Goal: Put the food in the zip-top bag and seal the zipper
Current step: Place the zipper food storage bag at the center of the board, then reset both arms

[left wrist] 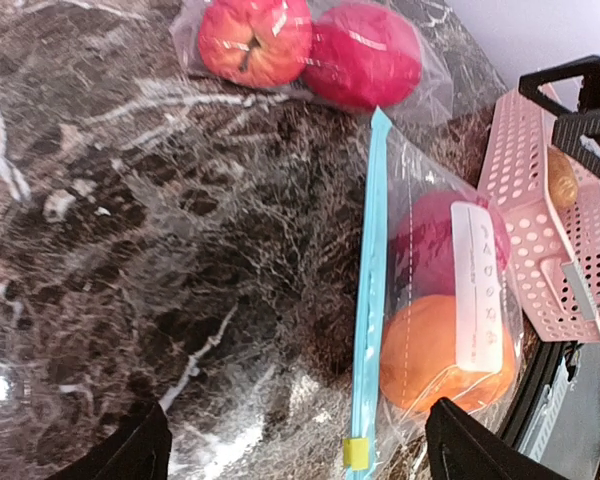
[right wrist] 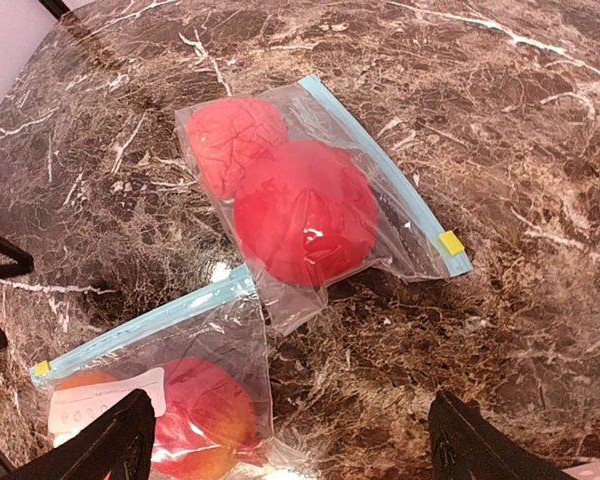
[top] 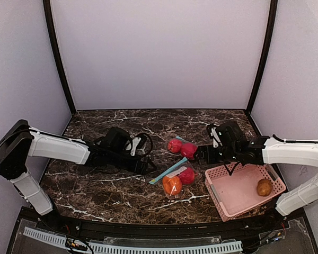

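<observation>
Two clear plastic zip-top bags with blue zipper strips lie on the dark marble table [top: 95, 182], left of the pink perforated plastic basket [top: 222, 203]. The near bag [top: 176, 177] holds a glossy orange round fruit [top: 172, 184] and a red round fruit [top: 187, 175]. The far bag [top: 183, 147] holds two red round fruits [top: 174, 145]. The left gripper [left wrist: 298, 450] has its fingers spread wide, on the near bag's side away from the basket. The right gripper [right wrist: 295, 440] is also spread and empty, just beside the far bag on the basket side.

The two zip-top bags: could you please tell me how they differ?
The far bag holds two red fruits; the near bag holds a red fruit and an orange fruit. The near bag shows a white label; the far bag shows none. Both have a blue zipper strip with a yellow slider.
</observation>
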You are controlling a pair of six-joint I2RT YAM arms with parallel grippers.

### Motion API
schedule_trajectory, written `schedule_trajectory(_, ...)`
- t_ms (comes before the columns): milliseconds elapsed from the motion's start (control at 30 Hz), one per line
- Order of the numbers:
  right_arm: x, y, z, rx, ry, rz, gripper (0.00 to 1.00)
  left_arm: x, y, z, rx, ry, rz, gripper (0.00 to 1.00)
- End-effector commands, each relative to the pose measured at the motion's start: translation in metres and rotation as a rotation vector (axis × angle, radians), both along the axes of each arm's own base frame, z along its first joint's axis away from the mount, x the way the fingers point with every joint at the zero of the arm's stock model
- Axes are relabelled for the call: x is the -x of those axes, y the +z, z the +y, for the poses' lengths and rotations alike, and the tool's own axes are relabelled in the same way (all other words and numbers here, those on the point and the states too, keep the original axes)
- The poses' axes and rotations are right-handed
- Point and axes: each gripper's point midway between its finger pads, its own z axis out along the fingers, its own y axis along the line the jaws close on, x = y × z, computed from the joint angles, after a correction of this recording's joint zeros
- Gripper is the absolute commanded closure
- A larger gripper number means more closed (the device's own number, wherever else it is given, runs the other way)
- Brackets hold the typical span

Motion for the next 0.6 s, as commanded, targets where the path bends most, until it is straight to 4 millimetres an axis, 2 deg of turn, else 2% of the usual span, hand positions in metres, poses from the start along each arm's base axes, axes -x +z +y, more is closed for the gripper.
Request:
schedule_trajectory(0, -0.006, 0.01, -0.008, -0.027, 0.019, -0.02, 0.06, -0.014, 0.019, 0.034, -0.018, 0.081, -0.049, 0.11)
schedule_trajectory(33, -0.008, 0.009, -0.013, -0.026, 0.014, -0.016, 0.06, -0.02, 0.026, 0.044, -0.014, 0.108, -0.061, 0.1)
schedule_trajectory(67, -0.009, 0.009, -0.018, -0.027, 0.005, -0.011, 0.06, -0.02, 0.022, 0.053, -0.033, 0.125, -0.053, 0.1)
schedule_trajectory(200, -0.016, 0.004, -0.042, -0.027, -0.029, 0.012, 0.05, -0.03, 0.028, 0.103, -0.054, 0.24, -0.049, 0.1)
schedule_trajectory(233, -0.018, 0.004, -0.049, -0.028, -0.042, 0.017, 0.05, -0.034, 0.032, 0.122, -0.056, 0.287, -0.051, 0.09)
schedule_trajectory(267, -0.019, 0.003, -0.056, -0.031, -0.052, 0.021, 0.05, -0.036, 0.034, 0.132, -0.057, 0.31, -0.05, 0.08)
schedule_trajectory(333, -0.022, 0.003, -0.071, -0.041, -0.078, 0.026, 0.05, -0.045, 0.041, 0.172, -0.06, 0.416, -0.052, 0.06)
schedule_trajectory(433, -0.027, 0.005, -0.101, -0.043, -0.15, 0.027, 0.05, -0.042, 0.055, 0.214, -0.056, 0.513, -0.058, 0.03)
schedule_trajectory(467, -0.028, 0.007, -0.109, -0.042, -0.172, 0.027, 0.05, -0.046, 0.058, 0.234, -0.054, 0.57, -0.058, 0.02)
schedule_trajectory(500, -0.029, 0.008, -0.118, -0.045, -0.194, 0.024, 0.05, -0.042, 0.064, 0.242, -0.044, 0.582, -0.064, 0.01)
schedule_trajectory(533, -0.029, 0.011, -0.125, -0.047, -0.213, 0.019, 0.05, -0.044, 0.072, 0.261, -0.038, 0.635, -0.087, 0.01)
schedule_trajectory(567, -0.029, 0.016, -0.132, -0.051, -0.229, 0.006, 0.05, -0.04, 0.072, 0.269, -0.04, 0.651, -0.073, 0.01)
